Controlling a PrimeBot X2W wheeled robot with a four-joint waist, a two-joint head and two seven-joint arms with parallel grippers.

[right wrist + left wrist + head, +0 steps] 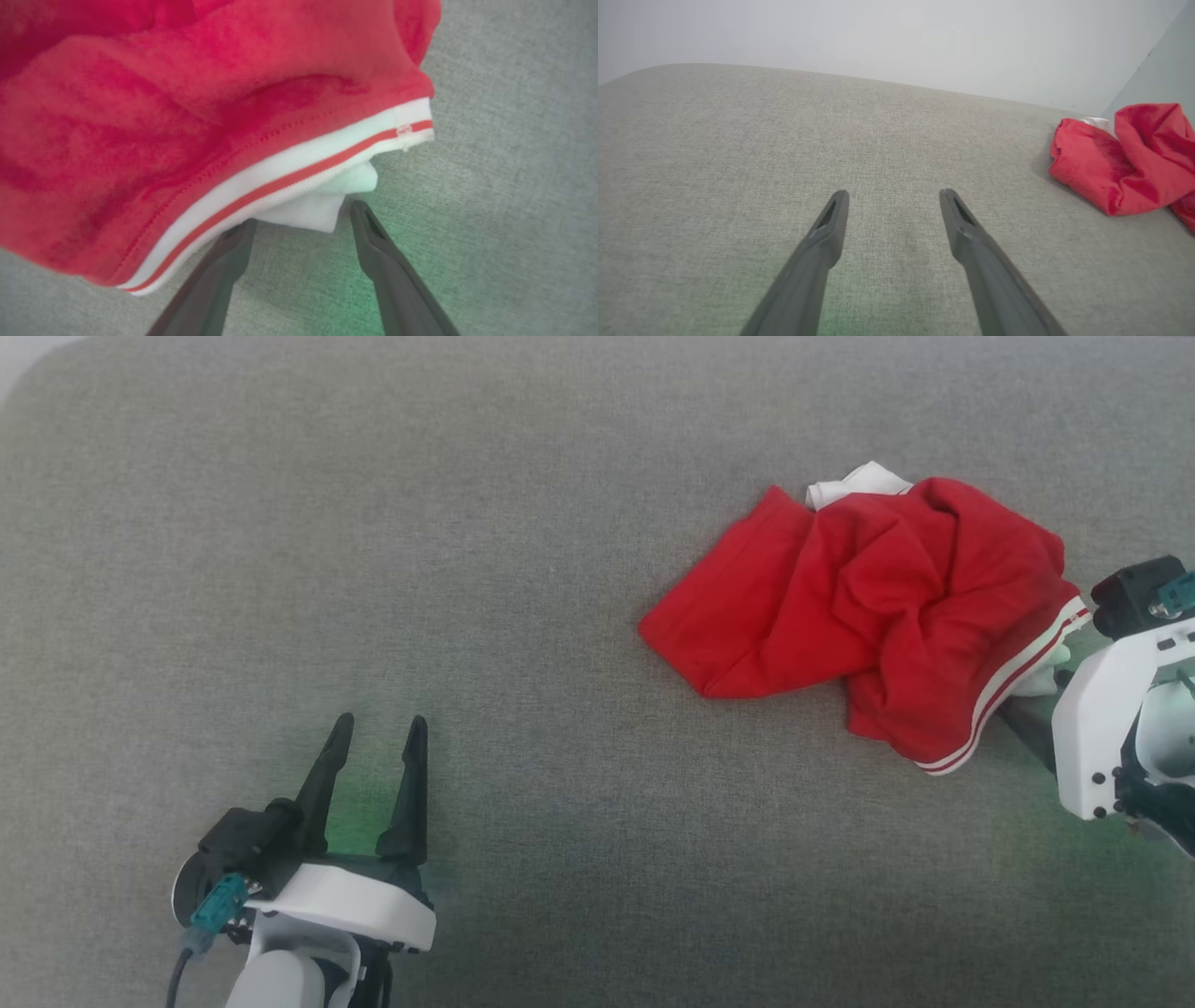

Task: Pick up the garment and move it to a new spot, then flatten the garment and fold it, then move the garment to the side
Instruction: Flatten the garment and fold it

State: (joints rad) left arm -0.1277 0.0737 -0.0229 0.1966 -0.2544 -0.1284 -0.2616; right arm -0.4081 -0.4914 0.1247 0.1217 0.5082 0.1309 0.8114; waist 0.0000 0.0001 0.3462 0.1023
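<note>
Status: first step, nothing completed as far as the views show. The garment (868,607), a bright red soft-fabric shirt with white cloth showing at its edges and red-and-white striped trim, lies crumpled in a loose heap on the right side of the grey woven fabric surface (467,523), toward the far half. It is neither flattened nor folded. The right gripper (302,215) is at the heap's right edge, its two dark fingers spread apart and low over the surface, tips just at the striped hem with a tuft of white cloth between them. The jaws are not pinched on anything, so the garment is not yet grasped. The left gripper (381,721) sits near and left, well apart from the garment, fingers likewise spread and empty over bare surface. Judgement: the pick-up is being set up from the right. Left to do: closing on the hem, lifting, moving to a new spot, flattening, folding, and setting it aside.
</note>
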